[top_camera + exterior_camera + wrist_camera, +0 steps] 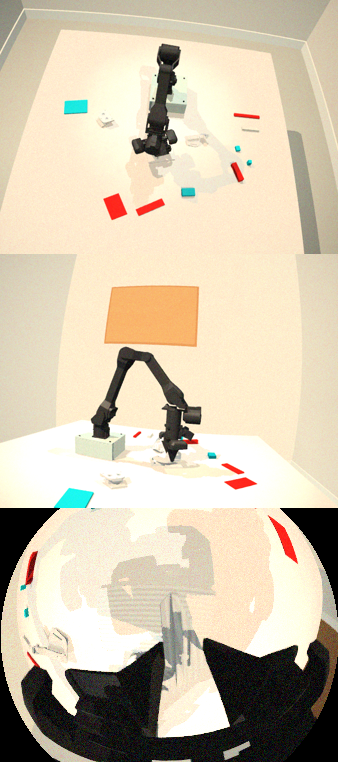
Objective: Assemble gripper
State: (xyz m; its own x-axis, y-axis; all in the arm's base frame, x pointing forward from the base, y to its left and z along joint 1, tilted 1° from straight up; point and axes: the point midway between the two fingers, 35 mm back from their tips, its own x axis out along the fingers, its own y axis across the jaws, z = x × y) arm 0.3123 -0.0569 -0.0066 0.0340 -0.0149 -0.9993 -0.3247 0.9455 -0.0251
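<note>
Cyan, flat rectangular plate [75, 106] [74, 498]: left of the top frame. White two-holed piece [105, 116] [113, 475]: just right of it. Black gripper [161, 153] [172, 459] [184, 644]: centre, part-open, clamped on a pale narrow part [172, 625]. White angular jaw-like piece [192, 141] [59, 644]: right of centre, lay apart. Red bar [237, 172] [31, 568]: lower right.

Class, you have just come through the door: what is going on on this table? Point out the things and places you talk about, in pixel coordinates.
A black arm [162, 90] [156, 367] reaches down with its jaws closed on a slim pale part [172, 625], low over a pale flat piece [131, 605]. Whether the two are joined is unclear. Another pale part [194, 140] [60, 640] lies loose nearby, and a white piece with two round holes [106, 116] [114, 479] sits apart, so the assembly looks unfinished.
</note>
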